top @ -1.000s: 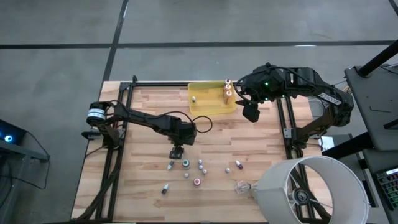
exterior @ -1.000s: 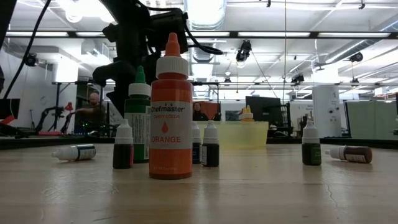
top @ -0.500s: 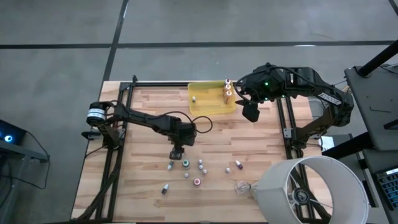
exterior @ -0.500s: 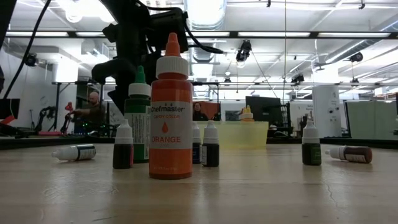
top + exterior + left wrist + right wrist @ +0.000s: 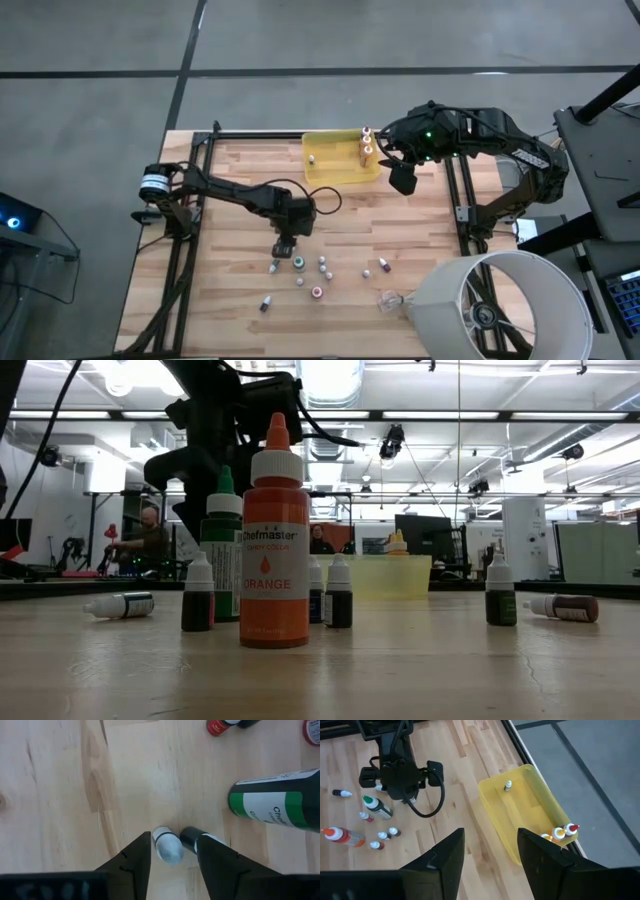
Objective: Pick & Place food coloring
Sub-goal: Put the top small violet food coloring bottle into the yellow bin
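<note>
Several small food coloring bottles (image 5: 318,275) stand or lie on the wooden table toward its near side. A tall orange one (image 5: 273,550) and a green one (image 5: 280,805) are among them. My left gripper (image 5: 172,840) points down over two of these. Its fingers stand close on either side of a white-capped little bottle (image 5: 167,847) and a dark bottle (image 5: 190,837) right beside it. My right gripper (image 5: 402,180) hangs open and empty above the right end of the yellow tray (image 5: 335,170). The tray holds orange- and red-capped bottles (image 5: 366,148) and one white-capped bottle (image 5: 312,158). My left gripper has its fingers (image 5: 142,850) coming from above, one beside the white-capped bottle's cap (image 5: 161,836) and the other beside the dark bottle. Both bottles rest on the table. Whether either finger touches them, I cannot tell.
A clear crumpled plastic scrap (image 5: 388,299) lies near the table's near right corner beside a big white drum-shaped shade (image 5: 500,305). Black frame rails (image 5: 190,250) run along the left and right edges. Bare wood lies between the tray and the bottles.
My left gripper's fingers have drawn closer together around the little white-capped bottle, while the arm stays in place. The bottles have not moved.
</note>
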`<action>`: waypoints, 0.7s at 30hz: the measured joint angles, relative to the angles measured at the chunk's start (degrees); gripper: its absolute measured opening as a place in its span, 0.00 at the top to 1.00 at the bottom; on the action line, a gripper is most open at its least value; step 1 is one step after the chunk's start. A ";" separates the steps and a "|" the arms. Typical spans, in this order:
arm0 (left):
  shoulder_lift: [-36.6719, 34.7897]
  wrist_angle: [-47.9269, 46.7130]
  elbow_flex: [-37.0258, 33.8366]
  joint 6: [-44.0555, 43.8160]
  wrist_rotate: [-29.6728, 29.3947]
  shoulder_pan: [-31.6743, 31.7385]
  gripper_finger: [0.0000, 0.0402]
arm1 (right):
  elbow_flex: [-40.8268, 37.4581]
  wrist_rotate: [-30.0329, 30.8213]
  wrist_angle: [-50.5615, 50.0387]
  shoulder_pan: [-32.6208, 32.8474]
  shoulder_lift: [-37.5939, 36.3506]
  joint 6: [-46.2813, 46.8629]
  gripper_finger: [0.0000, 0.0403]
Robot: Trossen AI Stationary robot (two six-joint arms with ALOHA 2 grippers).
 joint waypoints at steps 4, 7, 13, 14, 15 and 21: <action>0.00 0.00 0.00 0.04 -0.10 0.00 0.70 | 0.00 0.00 0.00 0.00 0.00 0.04 0.57; 0.00 0.00 0.00 0.04 -0.20 0.00 0.71 | 0.00 0.00 0.00 0.00 0.00 0.07 0.57; 0.00 0.00 0.00 0.07 -0.23 0.00 0.75 | 0.00 0.00 -0.02 0.00 0.00 0.07 0.57; 0.00 0.02 -0.07 0.08 -0.23 0.00 0.76 | 0.00 0.00 -0.02 0.00 0.00 0.07 0.57; 0.00 0.02 -0.19 0.07 -0.23 0.00 0.76 | 0.00 -0.01 -0.02 0.00 0.00 0.07 0.57; 0.00 -0.35 -0.81 -0.24 -0.23 0.00 0.80 | 0.00 -0.02 -0.02 0.00 0.00 0.07 0.57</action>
